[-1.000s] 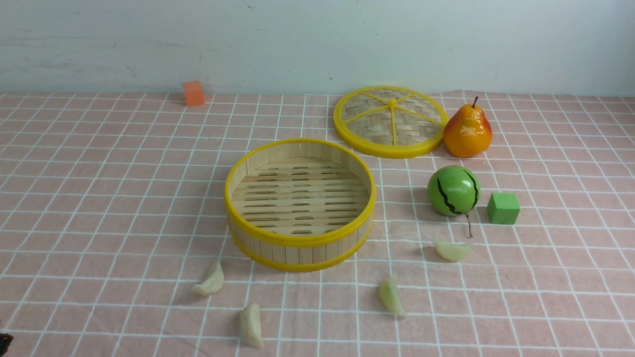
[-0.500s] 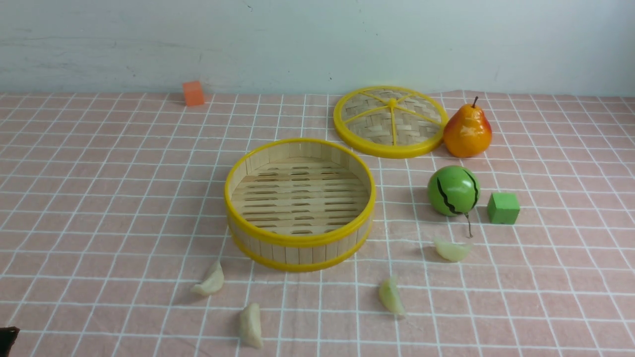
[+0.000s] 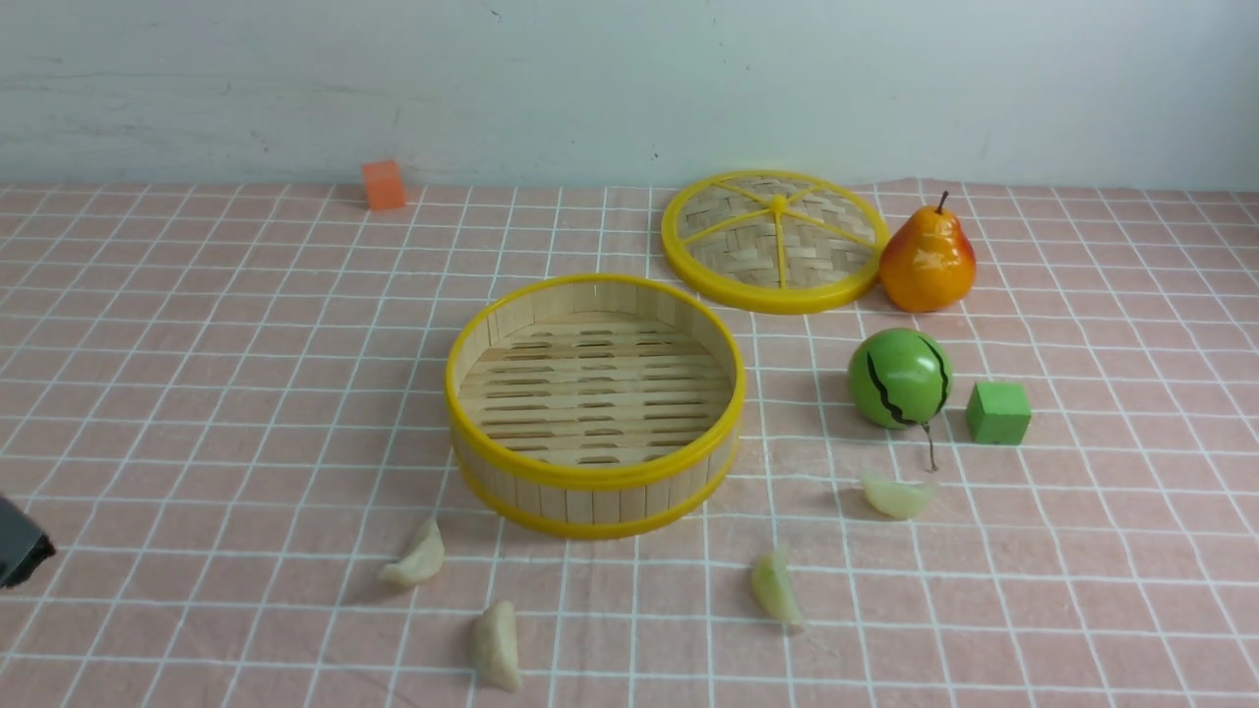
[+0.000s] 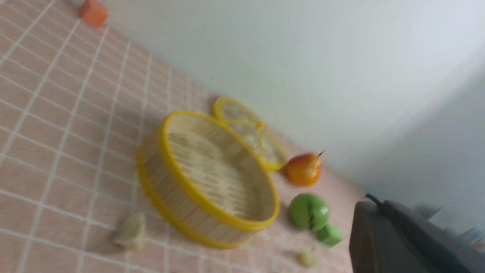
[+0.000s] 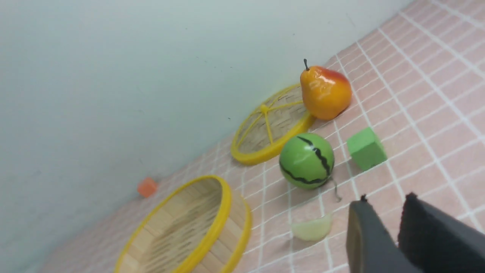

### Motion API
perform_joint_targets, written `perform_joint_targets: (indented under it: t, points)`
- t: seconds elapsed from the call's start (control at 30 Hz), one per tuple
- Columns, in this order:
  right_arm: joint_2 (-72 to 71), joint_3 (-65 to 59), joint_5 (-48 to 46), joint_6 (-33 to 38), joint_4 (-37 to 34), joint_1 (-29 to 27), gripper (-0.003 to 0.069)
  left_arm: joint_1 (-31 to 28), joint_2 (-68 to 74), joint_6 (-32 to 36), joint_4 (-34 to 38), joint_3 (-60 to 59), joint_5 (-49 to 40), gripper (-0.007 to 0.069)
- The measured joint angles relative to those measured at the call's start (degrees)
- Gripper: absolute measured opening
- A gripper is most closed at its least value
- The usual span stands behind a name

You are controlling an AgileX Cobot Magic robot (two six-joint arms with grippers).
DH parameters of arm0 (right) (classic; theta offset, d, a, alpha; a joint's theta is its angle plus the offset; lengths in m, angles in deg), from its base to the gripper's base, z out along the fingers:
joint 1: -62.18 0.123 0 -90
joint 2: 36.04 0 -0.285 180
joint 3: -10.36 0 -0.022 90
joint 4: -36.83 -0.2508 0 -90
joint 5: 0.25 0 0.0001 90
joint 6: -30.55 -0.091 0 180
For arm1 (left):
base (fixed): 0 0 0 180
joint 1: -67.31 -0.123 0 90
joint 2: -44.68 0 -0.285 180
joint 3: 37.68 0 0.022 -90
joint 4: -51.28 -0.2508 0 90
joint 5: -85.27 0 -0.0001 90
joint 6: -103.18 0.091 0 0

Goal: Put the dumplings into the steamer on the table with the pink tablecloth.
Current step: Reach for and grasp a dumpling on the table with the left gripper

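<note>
While four dumplings (image 3: 777,588) lie on the pink tablecloth (image 3: 197,393) outside the empty steamer (image 3: 590,479) | left gripper (image 3: 20,553) nearest the cream pair (image 3: 418,559), rightward | right gripper (image 5: 387,199) beside a greenish one (image 5: 311,229) | jaw states unreadable

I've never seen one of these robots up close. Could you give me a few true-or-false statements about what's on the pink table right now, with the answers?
1. The steamer is empty. True.
2. Four dumplings lie on the pink tablecloth, outside the steamer. True.
3. The lid is on the steamer. False: it lies flat on the cloth behind the steamer, beside the pear.
4. The green cube is on the robot's left of the striped green ball. False: it is on the ball's right.
5. The right gripper holds a dumpling. False: nothing is between its fingers.
</note>
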Motion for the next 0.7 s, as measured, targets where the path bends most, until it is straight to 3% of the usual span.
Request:
perform_joint_targets:
  t: [0.03, 0.07, 0.13, 0.17, 0.2, 0.23, 0.37, 0.57, 0.6, 0.7]
  points:
    - [4.0, 2.2, 0.0, 4.4, 0.0, 0.0, 0.0053, 0.0, 4.0, 0.0, -3.5, 3.3, -2.9, -0.0014]
    - [4.7, 2.7, 0.0, 4.4, 0.0, 0.0, 0.0053, 0.0, 5.6, 0.1, -4.2, 4.6, -4.3, -0.0013]
    - [12.2, 8.6, -1.7, 11.6, 0.0, 0.0, -0.0013, 0.0, 14.5, 0.3, -11.5, 11.2, -11.6, -0.0014]
    - [17.7, 12.3, -3.9, 15.7, 0.0, 0.0, -0.0019, 0.0, 19.3, 0.5, -15.0, 15.4, -17.1, -0.0014]
    - [18.5, 12.9, -4.4, 16.2, 0.0, 0.0, -0.0019, 0.0, 20.0, 0.6, -15.6, 16.0, -17.1, -0.0014]
    - [24.5, 18.9, -10.0, 20.0, 0.1, 0.0, -0.0020, 0.3, 25.8, 1.0, -19.7, 19.7, -23.1, -0.0014]
    - [36.9, 30.1, -24.0, 24.2, 0.9, 2.6, -0.0019, 5.3, 36.9, 1.5, -26.2, 24.3, -27.1, -0.0014]
    - [49.0, 41.8, -41.5, 24.7, 7.8, 15.1, -0.0015, 16.7, 48.0, 1.3, -30.3, 26.4, -27.3, -0.0014]
    - [52.0, 44.5, -46.1, 22.7, 11.8, 21.3, -0.0013, 19.6, 51.9, 0.9, -31.3, 27.5, -27.4, -0.0014]
    - [55.5, 45.2, -50.7, 18.3, 19.2, 29.5, -0.0010, 21.6, 58.5, -1.5, -33.1, 30.3, -27.7, -0.0013]
